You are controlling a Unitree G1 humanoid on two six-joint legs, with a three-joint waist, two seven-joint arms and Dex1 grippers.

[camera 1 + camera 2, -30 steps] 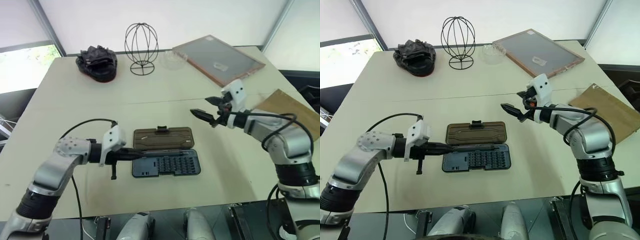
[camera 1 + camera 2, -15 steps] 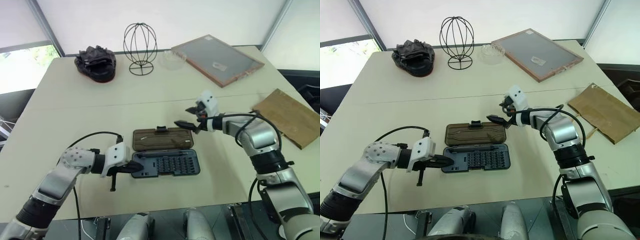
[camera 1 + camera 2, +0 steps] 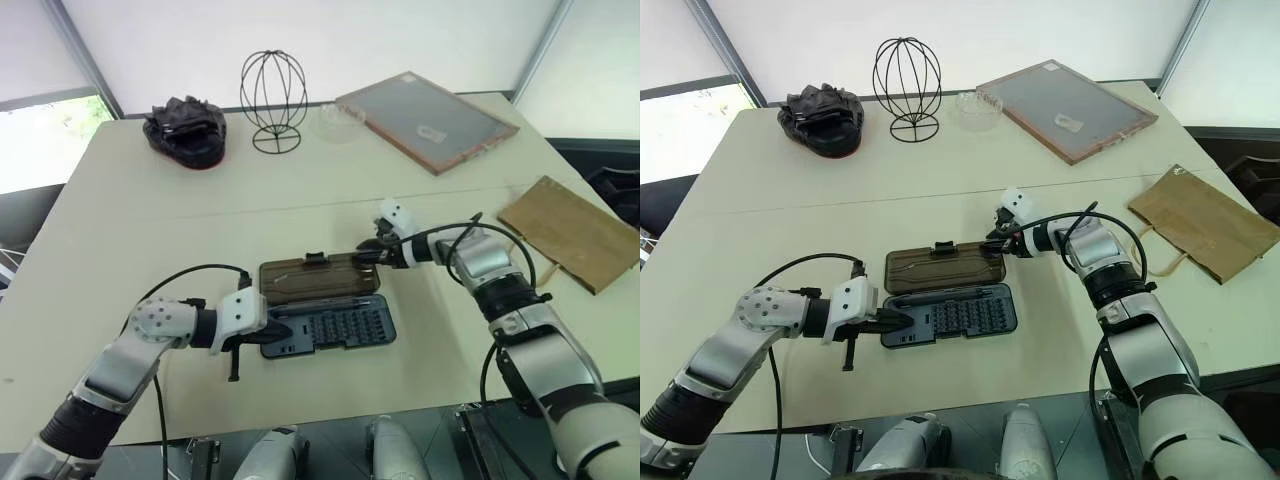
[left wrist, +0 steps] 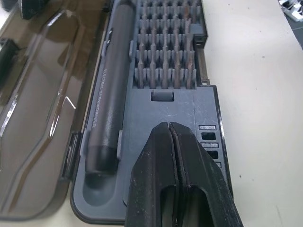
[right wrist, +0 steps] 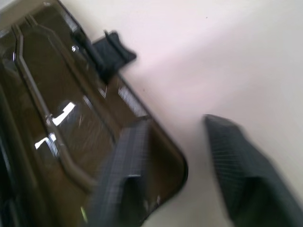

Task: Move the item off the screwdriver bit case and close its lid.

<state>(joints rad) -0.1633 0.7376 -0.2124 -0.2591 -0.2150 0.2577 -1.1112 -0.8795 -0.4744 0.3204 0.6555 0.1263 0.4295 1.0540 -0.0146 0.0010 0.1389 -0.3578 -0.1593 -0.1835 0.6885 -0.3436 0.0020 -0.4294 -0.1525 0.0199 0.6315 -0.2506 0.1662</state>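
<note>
The screwdriver bit case [image 3: 335, 328] lies open at the table's middle, its dark base showing rows of bits and a driver handle [image 4: 106, 104]. The smoky-brown lid [image 3: 315, 279] lies flat behind the base, its black latch tab [image 3: 315, 258] on the far edge. My left gripper [image 4: 171, 130] is shut, its tips resting on the base's left end. At the lid's far right corner is my right gripper [image 3: 366, 256], fingers apart: one finger [image 5: 120, 179] over the lid, the other on the table beside it. The item, a tan paper bag [image 3: 568, 232], lies flat at the table's right edge, away from the case.
Along the table's back stand a black lumpy object [image 3: 185, 130], a wire dome stand [image 3: 273, 100], a clear glass dish [image 3: 338, 118] and a wood-framed grey board [image 3: 425, 105]. Bare tabletop surrounds the case; the front edge runs just below it.
My right gripper came down and to the left, from above the table to the lid's far right corner. My left gripper stayed shut at the base's left end.
</note>
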